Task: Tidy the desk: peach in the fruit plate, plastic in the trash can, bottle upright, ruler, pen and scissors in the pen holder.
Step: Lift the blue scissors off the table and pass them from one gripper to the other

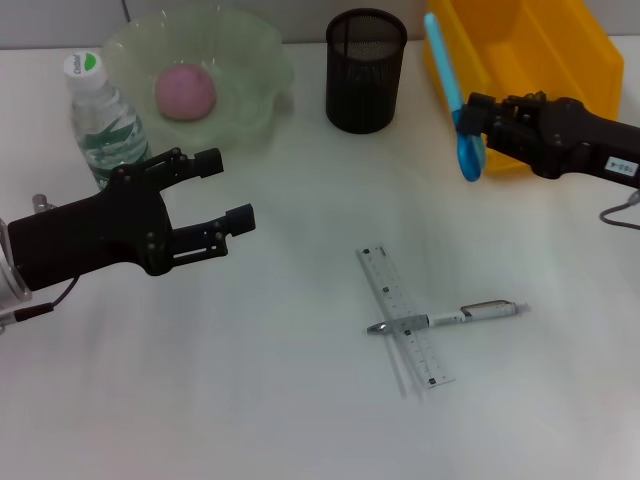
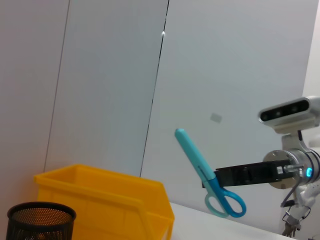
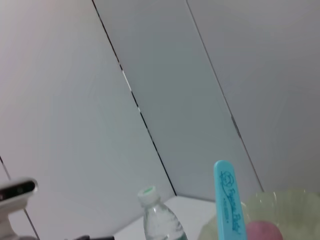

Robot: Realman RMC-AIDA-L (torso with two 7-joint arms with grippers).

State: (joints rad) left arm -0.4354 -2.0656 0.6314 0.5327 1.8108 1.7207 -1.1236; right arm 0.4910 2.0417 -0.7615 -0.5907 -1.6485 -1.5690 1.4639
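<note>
My right gripper (image 1: 468,115) is shut on the light blue scissors (image 1: 452,85), held above the desk (image 1: 250,400) between the black mesh pen holder (image 1: 365,70) and the yellow trash can (image 1: 530,45). The left wrist view shows the scissors (image 2: 200,165) tilted, loops down. The clear ruler (image 1: 405,315) lies on the desk with the silver pen (image 1: 470,313) across it. At the back left, the peach (image 1: 185,92) sits in the green fruit plate (image 1: 250,60). The bottle (image 1: 100,120) stands upright beside it. My left gripper (image 1: 228,188) hovers open near the bottle. The plastic is out of view.
The right wrist view shows the scissors' blade cover (image 3: 227,200), the bottle's cap (image 3: 148,194) and the fruit plate's rim (image 3: 285,197). A cable (image 1: 620,212) hangs at the right edge. Bare white desk stretches across the front.
</note>
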